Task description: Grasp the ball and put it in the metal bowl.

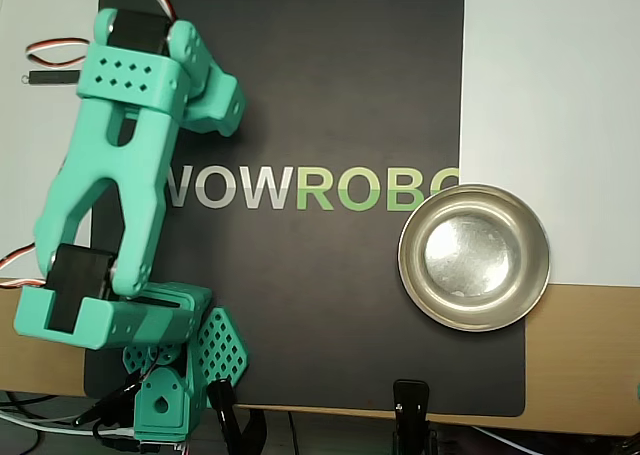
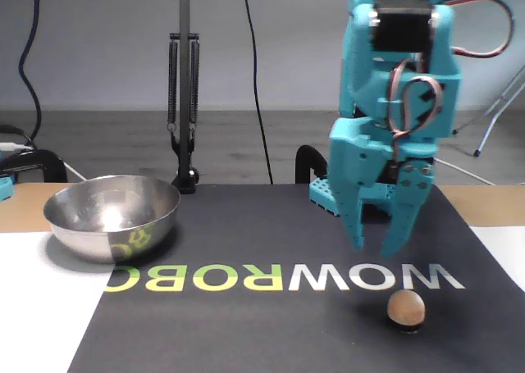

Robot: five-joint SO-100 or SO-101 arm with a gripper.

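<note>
In the fixed view the tan ball lies on the black mat, in front of the white "WOW" letters at the right. My teal gripper hangs fingers-down above and a little left of the ball, not touching it. Its jaws stand slightly apart with nothing between them. The metal bowl stands empty at the left edge of the mat. In the overhead view the bowl sits at the mat's right edge. There the ball and the fingertips are hidden under the teal arm.
A black mat with "WOWROBO" lettering covers the table. White sheets lie beside it. Black clamps grip the table edge, and a lamp stand rises behind the bowl. Cables trail near the arm's base.
</note>
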